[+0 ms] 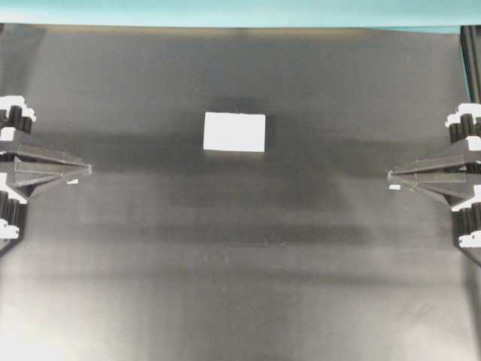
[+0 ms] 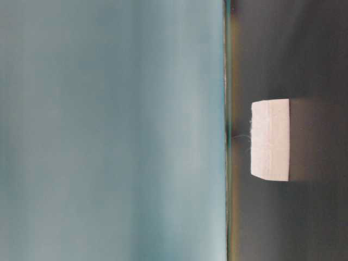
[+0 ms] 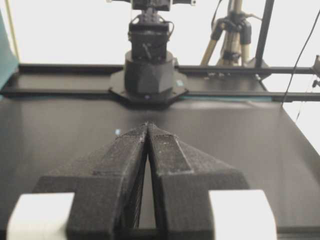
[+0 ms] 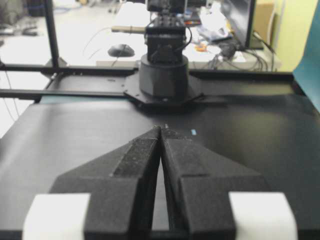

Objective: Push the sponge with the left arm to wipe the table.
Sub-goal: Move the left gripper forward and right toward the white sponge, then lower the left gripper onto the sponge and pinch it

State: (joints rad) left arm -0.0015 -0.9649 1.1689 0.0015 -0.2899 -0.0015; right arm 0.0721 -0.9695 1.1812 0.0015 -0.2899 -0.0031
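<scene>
Matte black everywhere underfoot: the table (image 1: 225, 286), streaked with faint lighter bands, bordered along its far edge in the overhead view by a teal strip (image 1: 225, 11).

At the left edge of that view, the left arm (image 1: 11, 169), reaching level toward the middle, its left gripper (image 1: 88, 170) drawn to a point – fingers pressed together at the tips, nothing between them. From the left wrist view, the same wedge of two rough black fingers (image 3: 120, 170) meeting at the front, only a thin dark slit behind the tips, white clips at the near corners.

Opposite, at the right edge, the right gripper (image 1: 390, 176) mirrored toward the centre, likewise closed to a point and empty; in the right wrist view, tips touching, white clips (image 4: 57, 215) low in the frame.

Between the two, well apart from both and a little toward the far edge, the sponge (image 1: 234, 131) – a plain white rectangular block lying flat on the table, long side across the overhead view. Seen turned sideways in the table-level view, white and soft-faced (image 2: 270, 140), resting on the dark surface with the teal backdrop (image 2: 109, 130) behind.

Beyond the table in the left wrist view, the base of the opposite arm (image 3: 148, 75), a tripod (image 3: 232, 35) and bright white light. Beyond it in the right wrist view, the other arm's base (image 4: 164, 75), a cluttered desk with cables (image 4: 235, 52) and a computer mouse (image 4: 121, 50).
</scene>
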